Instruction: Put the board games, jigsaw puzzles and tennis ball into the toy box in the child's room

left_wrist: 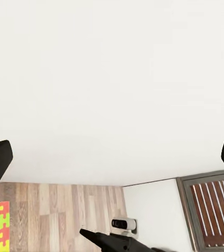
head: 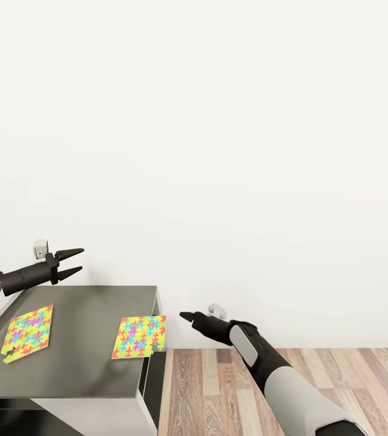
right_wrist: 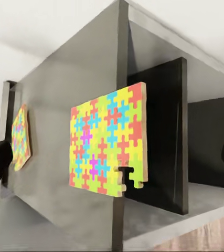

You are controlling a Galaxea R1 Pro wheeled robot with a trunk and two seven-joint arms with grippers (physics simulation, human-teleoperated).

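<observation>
Two jigsaw puzzles lie flat on the dark grey table (head: 91, 315). One jigsaw puzzle (head: 28, 332) is near the table's left side. The other jigsaw puzzle (head: 139, 336) overhangs the right edge; in the right wrist view it (right_wrist: 106, 142) is close ahead, with the first one (right_wrist: 21, 136) farther along. My left gripper (head: 72, 262) hovers open above the table's back left, empty (left_wrist: 114, 156). My right gripper (head: 187, 316) hangs open just right of the overhanging puzzle, fingers wide apart (right_wrist: 114, 157), holding nothing. The toy box, board games and tennis ball are out of view.
A bare white wall (head: 218, 151) runs behind the table. Wood-plank floor (head: 315, 375) lies to the right of it. The table has an open shelf (right_wrist: 206, 194) below its top. A grey-framed panel with brown slats (left_wrist: 211, 210) appears in the left wrist view.
</observation>
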